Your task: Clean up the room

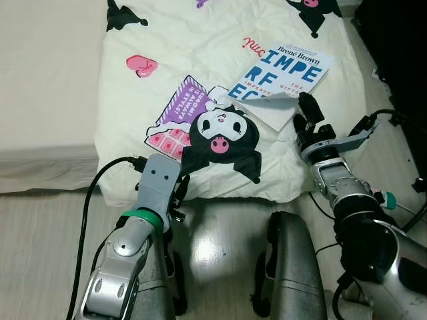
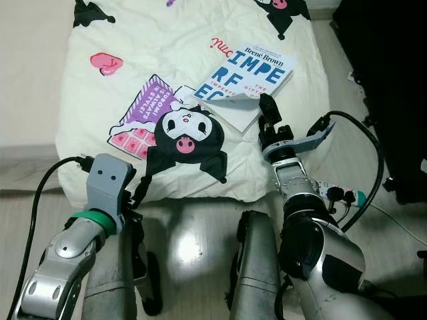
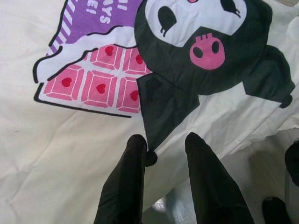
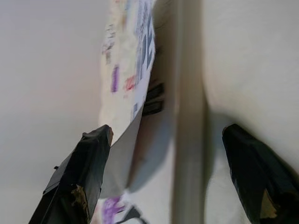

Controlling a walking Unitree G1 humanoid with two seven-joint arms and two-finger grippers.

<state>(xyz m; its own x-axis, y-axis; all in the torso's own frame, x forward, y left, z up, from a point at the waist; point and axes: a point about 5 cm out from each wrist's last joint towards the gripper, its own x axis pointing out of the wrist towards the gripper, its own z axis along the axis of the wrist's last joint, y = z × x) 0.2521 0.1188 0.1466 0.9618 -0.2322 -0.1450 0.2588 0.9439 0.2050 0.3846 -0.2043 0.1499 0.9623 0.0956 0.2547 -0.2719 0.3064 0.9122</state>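
Book (image 1: 283, 80) lay on far right of the blanket (image 1: 173, 40), cover curling; right gripper (image 2: 269, 109), fingers spread wide at its near edge, risked creasing the lifted cover.

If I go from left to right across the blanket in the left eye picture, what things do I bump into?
Pink heart → purple chocolate-bar drawing → black cartoon character → book → right end effector, its fingers spread at the book's corner.
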